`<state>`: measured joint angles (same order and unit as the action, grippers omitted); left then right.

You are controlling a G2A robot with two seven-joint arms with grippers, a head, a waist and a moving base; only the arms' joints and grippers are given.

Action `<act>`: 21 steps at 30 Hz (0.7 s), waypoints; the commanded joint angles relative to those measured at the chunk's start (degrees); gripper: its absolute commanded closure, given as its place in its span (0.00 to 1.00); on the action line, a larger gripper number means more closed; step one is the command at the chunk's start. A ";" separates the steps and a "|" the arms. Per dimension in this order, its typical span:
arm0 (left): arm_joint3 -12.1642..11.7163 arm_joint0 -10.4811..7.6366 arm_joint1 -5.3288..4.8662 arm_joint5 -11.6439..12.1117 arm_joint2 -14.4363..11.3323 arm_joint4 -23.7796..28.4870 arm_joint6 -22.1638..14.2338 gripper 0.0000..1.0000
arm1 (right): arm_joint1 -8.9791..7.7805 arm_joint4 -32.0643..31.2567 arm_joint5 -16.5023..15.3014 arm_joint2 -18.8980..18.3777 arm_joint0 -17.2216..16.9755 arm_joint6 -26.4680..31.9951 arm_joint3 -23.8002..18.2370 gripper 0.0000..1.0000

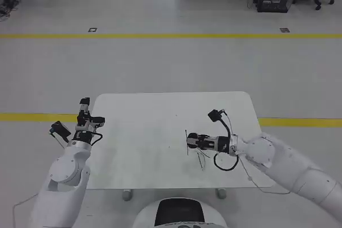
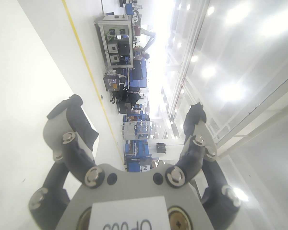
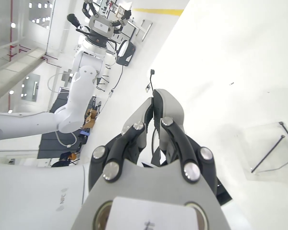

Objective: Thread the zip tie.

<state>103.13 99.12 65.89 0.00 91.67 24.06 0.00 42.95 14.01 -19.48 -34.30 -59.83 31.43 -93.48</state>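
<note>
The left claw (image 1: 92,111) sits at the table's (image 1: 159,114) left edge, its fingers spread wide with nothing between them. It points away from the robot, toward the floor and a yellow line (image 1: 23,117) beyond. Nothing lies close around it. From this claw over to the other one the white tabletop is bare, a broad stretch of open room.

The right claw (image 3: 154,94) is over the right half of the table, turned to point at the left claw across that gap. Its fingers are pressed together on a black zip tie (image 3: 151,80), pinching the strap. The strap's short end sticks out past the fingertips and carries the small square head at its tip. The rest of the strap sticks out on the other side of the fingers, toward the table's near edge. Ahead of the fingertips nothing stands in the way.

Just beside this claw, on the side toward the table's near edge, lies a clear sheet (image 3: 261,130) with a few spare ties (image 3: 268,153) on it: one straight, the others curved. They lie apart from the claw and below the wrist's cable. The near edge of the table is close behind them. The far edge is well away from the claw, and the right edge lies back beyond its wrist.
</note>
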 commanded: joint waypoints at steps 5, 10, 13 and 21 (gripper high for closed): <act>0.00 0.00 0.00 0.00 0.00 0.00 0.00 0.00 | 4.08 8.17 0.00 -14.89 -7.64 15.42 2.14 1.00; 0.00 0.00 0.00 0.00 0.00 0.00 0.00 0.00 | 10.12 15.47 0.00 -28.97 -14.02 32.63 6.60 1.00; 0.00 0.00 0.00 0.00 0.00 0.00 0.00 0.00 | 14.54 18.23 0.00 -36.27 -16.55 42.13 9.78 1.00; 0.00 0.00 0.00 0.00 0.00 0.00 0.00 0.00 | 24.81 14.35 0.00 -47.15 -21.53 48.21 12.72 1.00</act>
<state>103.13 99.12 65.89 0.00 91.67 24.06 0.00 66.69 29.56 -19.48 -80.54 -80.74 79.74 -80.81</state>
